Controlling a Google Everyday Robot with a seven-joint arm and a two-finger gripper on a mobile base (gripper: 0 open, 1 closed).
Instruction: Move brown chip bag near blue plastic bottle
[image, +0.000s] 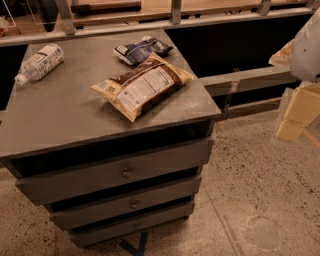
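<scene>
The brown chip bag (142, 85) lies flat on the right half of the grey cabinet top (65, 110), tan-yellow and dark brown with a white label panel facing up. The blue plastic bottle (40, 62) lies on its side at the far left corner, pale with a white label and white cap. My gripper (296, 114) hangs at the right edge of the view, off the cabinet and well to the right of the bag, below the white arm housing (307, 47). It holds nothing that I can see.
A smaller dark navy-and-white bag (141, 50) lies just behind the brown bag, touching its far end. The cabinet has drawers (125, 172) below. A grey rail (250, 77) runs off to the right. Speckled floor (260, 200) lies on the right.
</scene>
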